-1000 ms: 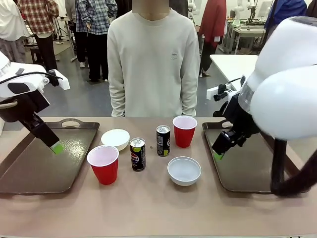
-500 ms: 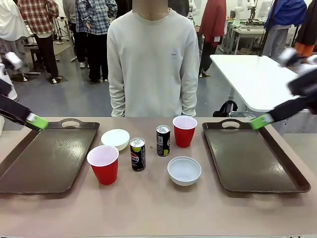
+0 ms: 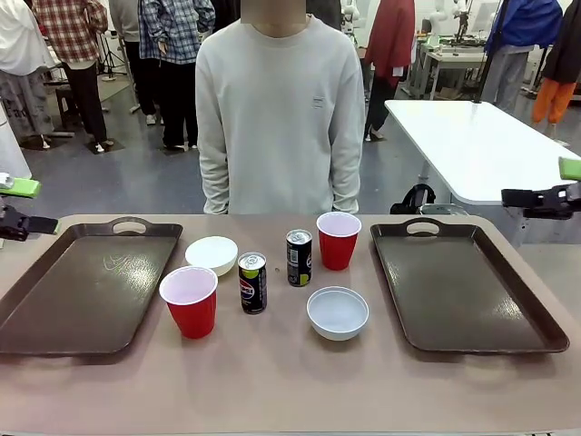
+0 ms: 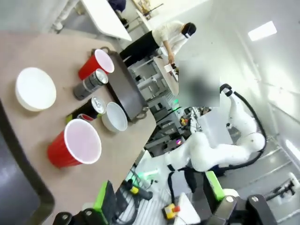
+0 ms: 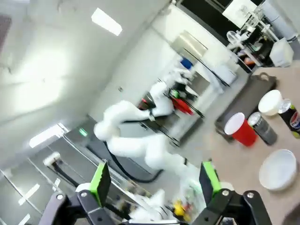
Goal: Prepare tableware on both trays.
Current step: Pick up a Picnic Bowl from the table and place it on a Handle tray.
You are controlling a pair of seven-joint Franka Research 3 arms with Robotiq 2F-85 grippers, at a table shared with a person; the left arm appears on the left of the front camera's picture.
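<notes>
All the tableware stands upright in the middle of the tabletop (image 3: 272, 381), between the left tray (image 3: 82, 300) and the right tray (image 3: 463, 300); none of it is on a tray yet. Your left gripper (image 3: 18, 206) and right gripper (image 3: 558, 184) hang out beyond the trays' outer sides, jaws spread wide, holding nothing.

Expect the near red cup (image 3: 190, 302) and the far red cup (image 3: 338, 241) to be light and thin-walled. They will likely buckle under a hard squeeze, so pinch gently across the wall below the rim. The left can (image 3: 252, 282) and the right can (image 3: 299, 257) look stiff, probably heavier and slick, so take them across the body at mid-height. The far bowl (image 3: 211, 254) and the near bowl (image 3: 338, 312) are shallow, so clip the rim.

Cups and cans have vertical long axes, with mouths and tops up. The trays' long sides run away from you toward the person.
</notes>
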